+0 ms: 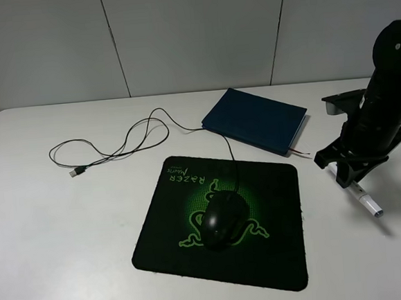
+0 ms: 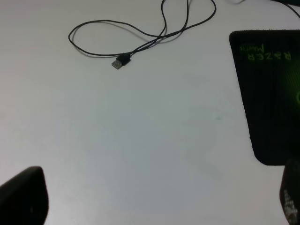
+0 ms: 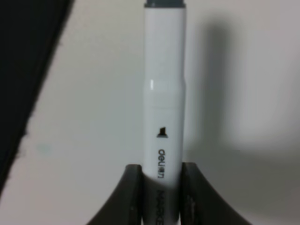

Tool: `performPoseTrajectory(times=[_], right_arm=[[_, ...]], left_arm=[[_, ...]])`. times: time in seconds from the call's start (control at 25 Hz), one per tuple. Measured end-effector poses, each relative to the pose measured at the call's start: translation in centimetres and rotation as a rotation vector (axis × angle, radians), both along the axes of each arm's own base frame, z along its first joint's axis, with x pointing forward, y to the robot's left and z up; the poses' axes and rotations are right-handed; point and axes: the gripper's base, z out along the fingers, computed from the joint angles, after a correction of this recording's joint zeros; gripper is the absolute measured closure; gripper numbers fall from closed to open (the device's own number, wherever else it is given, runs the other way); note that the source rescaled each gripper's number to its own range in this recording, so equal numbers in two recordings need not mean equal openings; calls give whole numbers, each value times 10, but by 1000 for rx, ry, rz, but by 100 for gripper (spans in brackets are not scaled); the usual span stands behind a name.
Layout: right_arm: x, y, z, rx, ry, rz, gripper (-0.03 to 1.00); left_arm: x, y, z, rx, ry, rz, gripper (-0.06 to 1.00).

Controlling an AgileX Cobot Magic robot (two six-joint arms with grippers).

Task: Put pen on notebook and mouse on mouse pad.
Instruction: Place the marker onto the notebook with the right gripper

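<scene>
Right end effector [image 3: 161, 171] clamped on pen [image 3: 164, 93] | long axis diagonal (free end nearer camera, rightward)

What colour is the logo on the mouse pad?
Bright green, against the black mouse pad; the exterior high view shows it best.

You see a soft black square mouse pad [image 1: 274, 207] printed with a bright green snake emblem and green lettering, a glossy black oval mouse [image 1: 223, 219], a dark teal-blue hardcover notebook [image 1: 254, 120] with a thin reddish ribbon [image 1: 299, 151], and a white plastic pen [image 3: 164, 93] bearing small dark print and a grey end, all against the plain white table [image 1: 54, 238].
</scene>
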Motion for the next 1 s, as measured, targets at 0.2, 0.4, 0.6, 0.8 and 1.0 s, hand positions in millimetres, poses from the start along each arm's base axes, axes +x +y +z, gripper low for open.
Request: performPoseTrajectory(times=[0.2, 0.4, 0.6, 0.8, 1.0], right_arm=[[12, 3, 26, 4, 20, -11, 96], [26, 6, 52, 27, 2, -24, 96], [38, 21, 75, 24, -44, 12, 96], [59, 47, 81, -3, -56, 71, 96], [87, 78, 67, -12, -68, 133, 96]], left_arm=[[0, 0, 0, 0, 0, 0, -2], [0, 0, 0, 0, 0, 0, -2], [0, 0, 0, 0, 0, 0, -2], [0, 0, 0, 0, 0, 0, -2], [0, 0, 0, 0, 0, 0, -2]])
